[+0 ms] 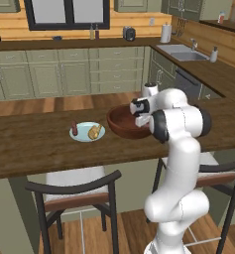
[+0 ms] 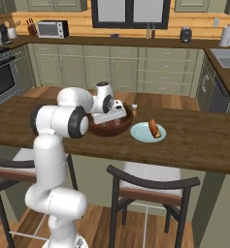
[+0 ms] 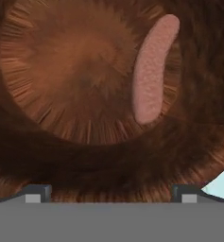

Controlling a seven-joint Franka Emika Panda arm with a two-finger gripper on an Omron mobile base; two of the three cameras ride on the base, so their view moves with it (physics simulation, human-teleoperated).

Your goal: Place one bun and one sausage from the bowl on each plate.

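Note:
The dark reddish-brown wooden bowl stands on the wooden counter, with my hand lowered over it. Looking down into the bowl, I see one pink sausage lying on its floor at the right. My gripper is open above the near rim, holding nothing. Left of the bowl, a pale blue plate carries a dark sausage and a bun. In the right base view, a plate to the right of the bowl holds a brown bun. No bun shows inside the bowl.
The counter runs across both base views, its front edge toward me. Dark-framed chairs are tucked under it. A corner of pale blue plate peeks past the bowl's rim.

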